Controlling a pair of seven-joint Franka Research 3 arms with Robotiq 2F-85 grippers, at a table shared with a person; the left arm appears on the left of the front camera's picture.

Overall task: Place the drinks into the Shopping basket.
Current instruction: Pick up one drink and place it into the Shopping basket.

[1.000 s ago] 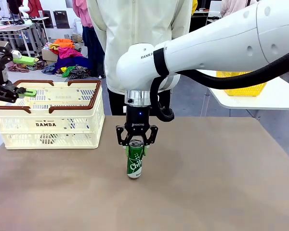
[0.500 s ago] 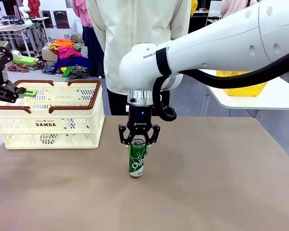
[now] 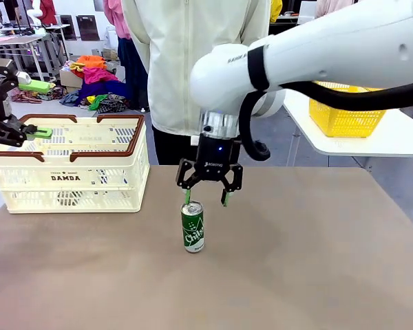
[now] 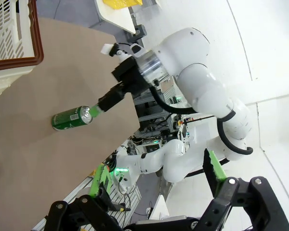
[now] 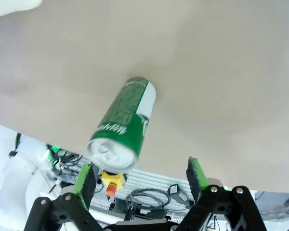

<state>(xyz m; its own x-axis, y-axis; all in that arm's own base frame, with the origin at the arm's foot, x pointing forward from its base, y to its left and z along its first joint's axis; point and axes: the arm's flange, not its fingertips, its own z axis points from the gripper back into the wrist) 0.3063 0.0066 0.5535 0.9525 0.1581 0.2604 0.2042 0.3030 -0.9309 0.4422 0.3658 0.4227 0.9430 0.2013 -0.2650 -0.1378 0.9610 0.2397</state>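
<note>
A green drink can (image 3: pixel 193 227) with white lettering stands upright on the brown table, right of the basket. My right gripper (image 3: pixel 206 200) hangs open just above and slightly right of its silver top, touching nothing. In the right wrist view the can (image 5: pixel 123 124) sits ahead of the open right gripper (image 5: pixel 139 175), nearer one finger. The cream-white Shopping basket (image 3: pixel 76 180) with brown-red handles stands at the table's far left. My left gripper (image 3: pixel 37 108) is open over the basket's left end. From the left wrist, that open gripper (image 4: pixel 156 173) faces the can (image 4: pixel 70 119) and a basket corner (image 4: pixel 12 48).
A person in a pale jacket (image 3: pixel 193 62) stands at the far edge, behind the right arm. A yellow mesh basket (image 3: pixel 344 117) sits on a separate white table at the right. Bare brown tabletop (image 3: pixel 303 261) stretches right of and in front of the can.
My right gripper opened and let go of the green can, then rose and shifted slightly right. The can stays standing on the table. The left arm has not moved.
</note>
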